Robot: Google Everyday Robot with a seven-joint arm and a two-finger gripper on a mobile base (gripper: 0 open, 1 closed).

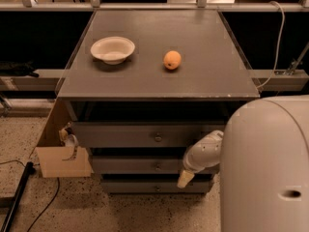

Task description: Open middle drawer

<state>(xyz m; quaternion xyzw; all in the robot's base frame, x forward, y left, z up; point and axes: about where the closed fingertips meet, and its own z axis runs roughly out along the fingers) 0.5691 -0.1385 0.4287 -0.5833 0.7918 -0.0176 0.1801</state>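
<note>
**Three grey drawers, gripper low at the right end of the middle one**

Three flat grey drawer fronts stack beneath the cabinet top. The middle drawer is the second of them, with a small round knob at its centre. Above it, at 12 o'clock, sits the top drawer; below it, at 6 o'clock, sits the bottom drawer. How far the middle drawer stands out from the cabinet cannot be told from this angle.

The gripper hangs at the end of a white arm link that reaches in from the robot's large pale body at 4 o'clock in the view. Its cream tip points down, in front of the lower right corner of the middle drawer's front. The knob lies at about 10 o'clock from the tip, apart from it. The gripper is released; whether it touches the drawer front cannot be told.

On the cabinet top, a white bowl rests toward 10 o'clock. An orange lies just beyond the centre, at 3 o'clock from the bowl and well apart from it.

A cardboard box leans against the cabinet's left side, at 9 o'clock from the middle drawer. A dark cable trails over the speckled floor at 7 o'clock. A white cable runs down behind the cabinet at 2 o'clock.
</note>
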